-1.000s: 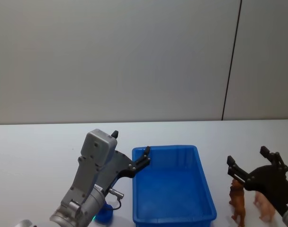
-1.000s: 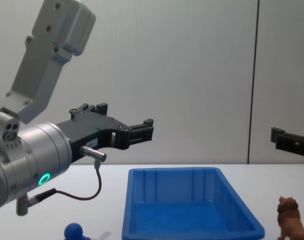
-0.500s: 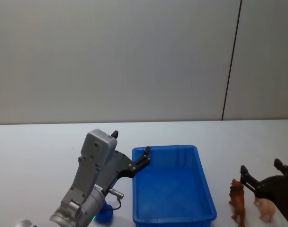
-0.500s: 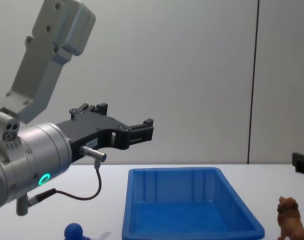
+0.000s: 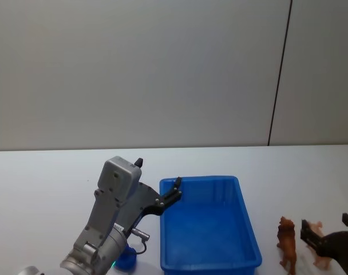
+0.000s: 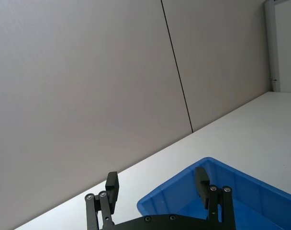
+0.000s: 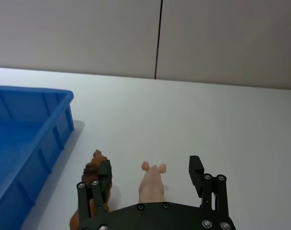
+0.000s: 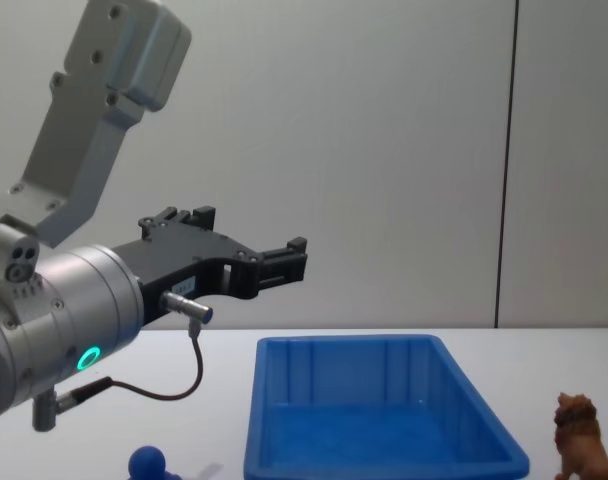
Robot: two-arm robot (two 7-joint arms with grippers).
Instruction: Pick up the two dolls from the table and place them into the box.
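R gripper [image 7: 150, 166], wide open & empty, has dropped back from the lion [image 7: 92, 168] to straddle the pink animal [image 7: 151, 184] on the table [image 7: 217, 120], right of the box [image 5: 211, 266]. Prob. about to grab it. L gripper [image 6: 156, 178] hasn't budged: open, empty, by the box's left rim.

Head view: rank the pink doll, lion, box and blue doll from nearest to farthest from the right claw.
1. Pink doll, right at the right claw.
2. Lion, just left of it.
3. Box, mid-table.
4. Blue doll, left of the box, below the left claw.
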